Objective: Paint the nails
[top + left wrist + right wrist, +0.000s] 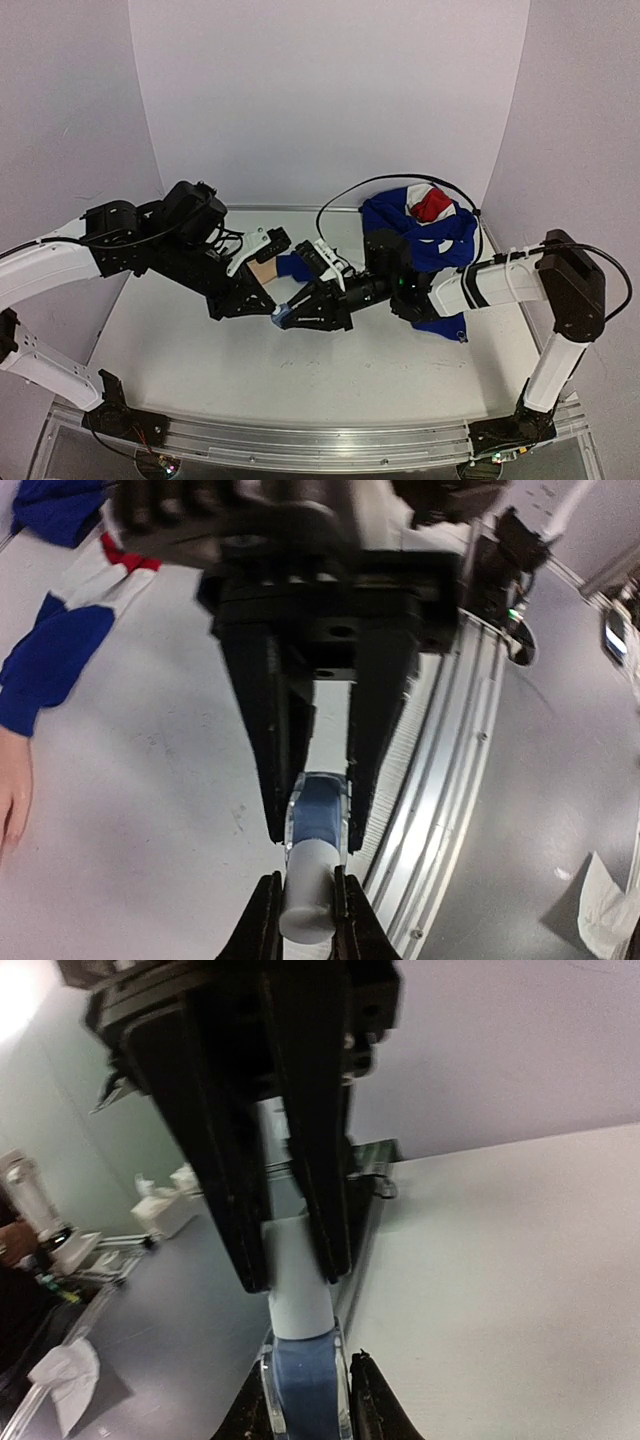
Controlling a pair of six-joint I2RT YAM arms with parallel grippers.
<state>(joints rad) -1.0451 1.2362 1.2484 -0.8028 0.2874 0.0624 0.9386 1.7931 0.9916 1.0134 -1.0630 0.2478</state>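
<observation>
A small clear bottle [284, 316] of blue polish with a pale cap is held in the air between both grippers, low over the table's middle. My left gripper [273, 311] is shut on the cap [307, 895]. My right gripper [294, 317] is shut on the glass body [305, 1395]. The cap sits on the bottle. The flesh-coloured mannequin hand [262, 272] with its blue cuff [296, 265] lies just behind the grippers. It also shows at the left edge of the left wrist view [10, 790]. Its nails are too small to make out.
A heap of blue, white and red cloth [425, 225] lies at the back right under the right arm. A black cable [345, 198] loops over it. White walls close in the back and sides. The metal rail [300, 440] runs along the front edge.
</observation>
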